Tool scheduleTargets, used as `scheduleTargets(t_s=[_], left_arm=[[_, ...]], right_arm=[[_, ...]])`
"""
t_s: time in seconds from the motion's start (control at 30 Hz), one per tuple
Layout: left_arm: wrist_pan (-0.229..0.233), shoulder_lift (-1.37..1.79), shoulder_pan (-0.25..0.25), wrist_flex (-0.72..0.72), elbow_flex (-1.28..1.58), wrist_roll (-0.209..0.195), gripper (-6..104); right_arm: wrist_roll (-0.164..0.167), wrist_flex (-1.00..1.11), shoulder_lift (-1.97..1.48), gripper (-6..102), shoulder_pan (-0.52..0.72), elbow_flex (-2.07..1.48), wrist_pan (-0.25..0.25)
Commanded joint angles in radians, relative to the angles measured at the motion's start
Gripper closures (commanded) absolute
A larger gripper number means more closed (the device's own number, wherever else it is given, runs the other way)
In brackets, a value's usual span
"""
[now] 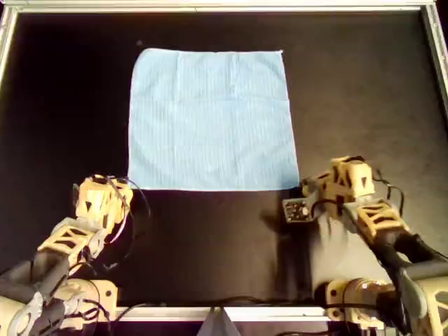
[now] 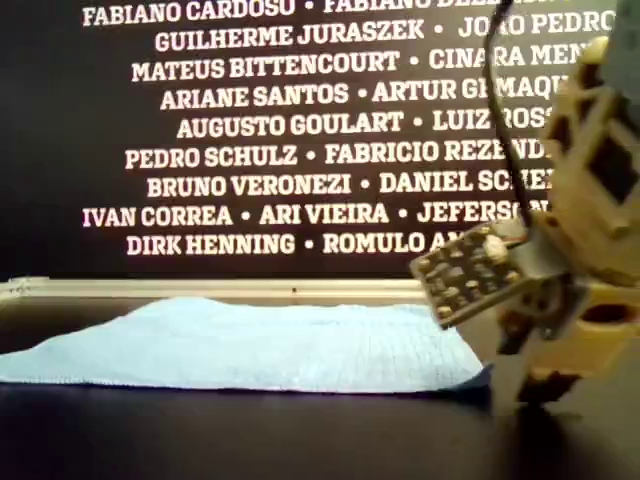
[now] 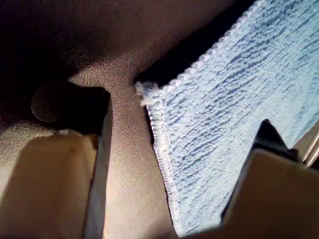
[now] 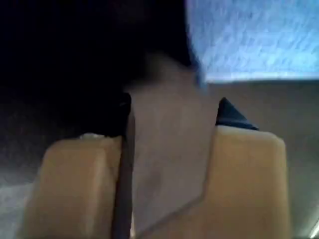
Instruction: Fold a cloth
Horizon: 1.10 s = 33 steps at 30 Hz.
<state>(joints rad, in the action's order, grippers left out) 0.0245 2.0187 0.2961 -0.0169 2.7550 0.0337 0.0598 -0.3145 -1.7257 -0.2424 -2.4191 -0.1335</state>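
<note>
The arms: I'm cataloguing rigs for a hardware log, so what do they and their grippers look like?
Both arms are built of tan, blocky, angular segments with darker grey sections towards their bases. Thin black cables loop around the left gripper and right gripper. A small studded circuit board hangs at the right arm's wrist. The fingers are flat tan slabs with black tips.

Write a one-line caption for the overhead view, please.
Light blue cloth lies flat on the black table; left gripper and right gripper wait at its near corners.
</note>
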Motion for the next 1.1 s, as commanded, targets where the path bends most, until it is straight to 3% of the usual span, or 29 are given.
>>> scheduleTargets(t_s=[0.0,0.33,0.6,0.87,1.07], left_arm=[[0.002,0.005,0.029,-0.011,-0.049,0.008,-3],[0.002,-0.006,0.029,-0.029,-0.054,-0.002,-3],[0.003,-0.256,0.026,-0.031,-0.224,0.000,-3],[0.003,-0.282,0.028,-0.029,-0.242,0.009,-3],[0.003,-0.284,0.049,-0.028,-0.241,0.011,-2]], right_arm=[[-0.018,-0.014,-0.008,27,-0.046,0.060,-0.011],[-0.020,-0.011,0.005,28,-0.078,0.086,-0.011],[-0.020,-0.017,0.141,28,-0.077,0.199,-0.011],[-0.020,-0.017,0.147,28,-0.077,0.204,-0.011],[-0.020,-0.017,0.150,29,-0.077,0.202,-0.011]])
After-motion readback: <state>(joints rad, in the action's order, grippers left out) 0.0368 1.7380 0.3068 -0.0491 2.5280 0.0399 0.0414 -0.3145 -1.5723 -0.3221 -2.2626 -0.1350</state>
